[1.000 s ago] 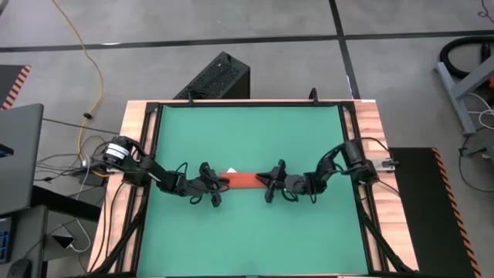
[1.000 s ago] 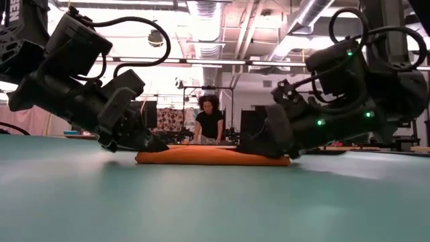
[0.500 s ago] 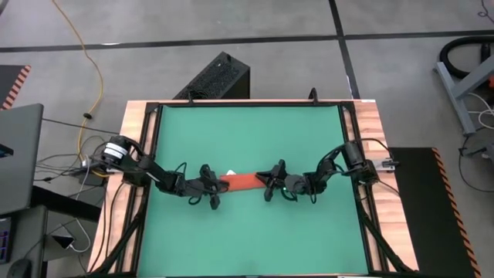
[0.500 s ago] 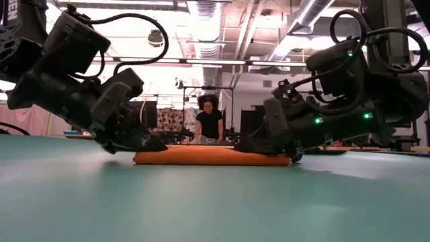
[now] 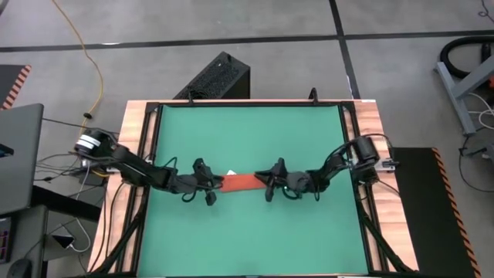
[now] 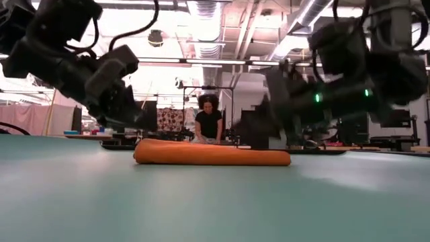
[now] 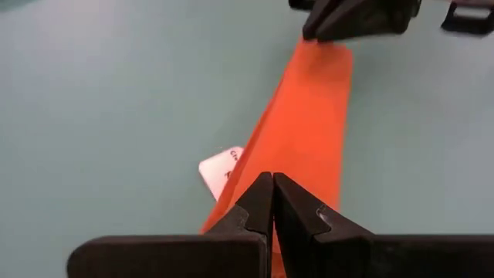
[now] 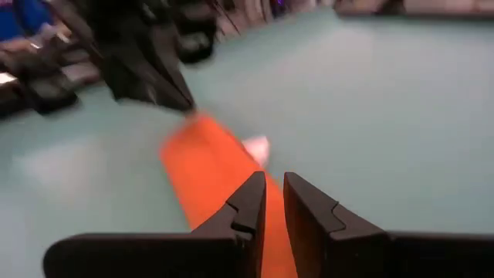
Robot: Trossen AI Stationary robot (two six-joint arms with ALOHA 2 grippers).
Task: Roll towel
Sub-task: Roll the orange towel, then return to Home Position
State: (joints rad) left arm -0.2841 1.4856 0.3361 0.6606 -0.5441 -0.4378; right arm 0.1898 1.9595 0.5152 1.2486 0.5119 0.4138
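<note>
Left pincer point(image 5: 210, 185) shut and empty, right pincer point(image 5: 268, 184) narrowly parted — each just above one end of the folded towel point(image 5: 241, 182) lying on the green desk point(image 5: 247, 232).

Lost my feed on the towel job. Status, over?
Left gripper shut, empty, lifted off towel's end. Right gripper slightly apart, empty, above other end. Towel folded into long strip, flat on table. Nothing blocking.
</note>
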